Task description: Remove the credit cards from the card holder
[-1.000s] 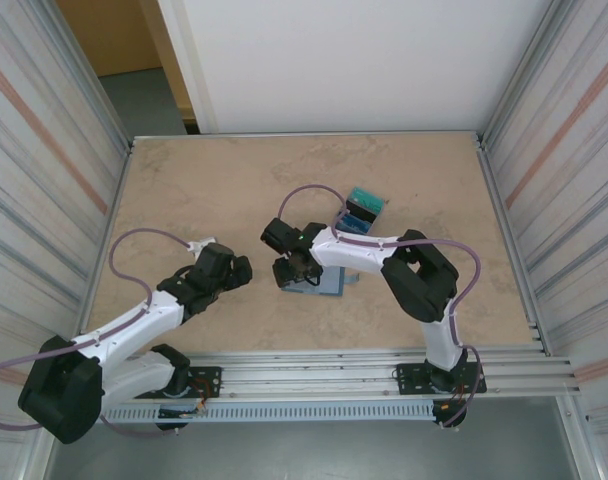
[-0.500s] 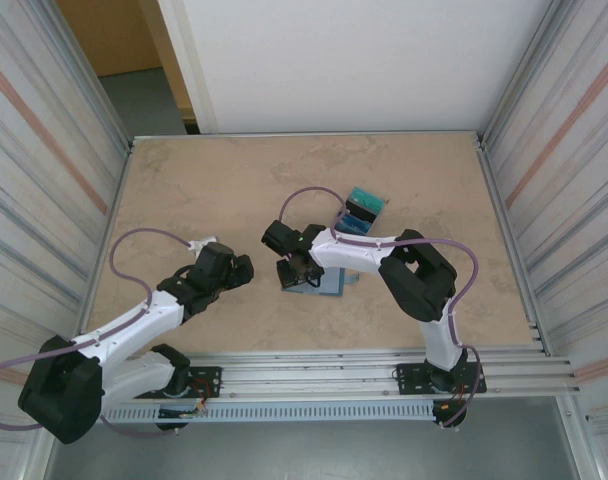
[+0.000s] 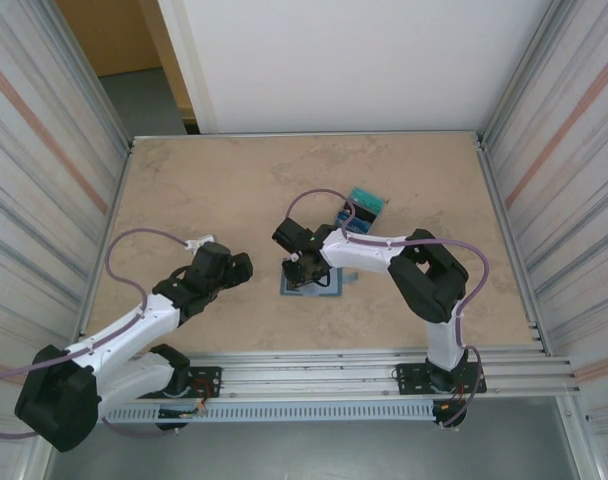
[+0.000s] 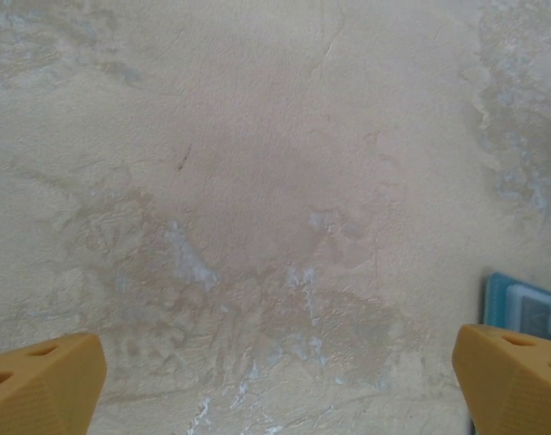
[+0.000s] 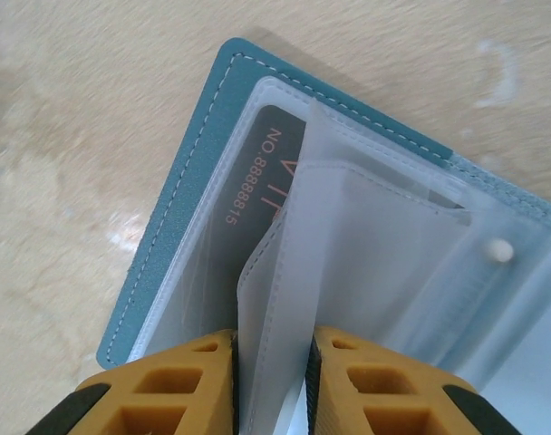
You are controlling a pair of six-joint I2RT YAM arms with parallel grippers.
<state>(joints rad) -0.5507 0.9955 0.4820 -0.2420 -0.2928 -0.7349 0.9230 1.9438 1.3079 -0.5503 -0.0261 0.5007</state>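
Note:
The teal card holder point(image 3: 322, 284) lies open on the table just right of centre. In the right wrist view its teal cover point(image 5: 180, 208) frames clear plastic sleeves. A dark credit card point(image 5: 262, 177) with pale printed numbers sits inside the left sleeve. My right gripper point(image 5: 271, 349) is pressed on a raised clear sleeve point(image 5: 348, 236), one pad on each side of it. From above, the right gripper point(image 3: 302, 268) stands over the holder's left part. My left gripper point(image 3: 242, 266) hovers open to the left of the holder, its orange fingertips point(image 4: 40, 381) wide apart over bare table.
A pile of teal, black and blue cards point(image 3: 363, 210) lies behind the holder, near the right arm's cable. A teal corner of the holder point(image 4: 522, 308) shows at the right edge of the left wrist view. Metal rails run along the table's sides and front.
My right gripper has shifted slightly right over the holder and its jaws have narrowed onto the clear sleeve. The holder now lies flatter. The left arm has barely moved.

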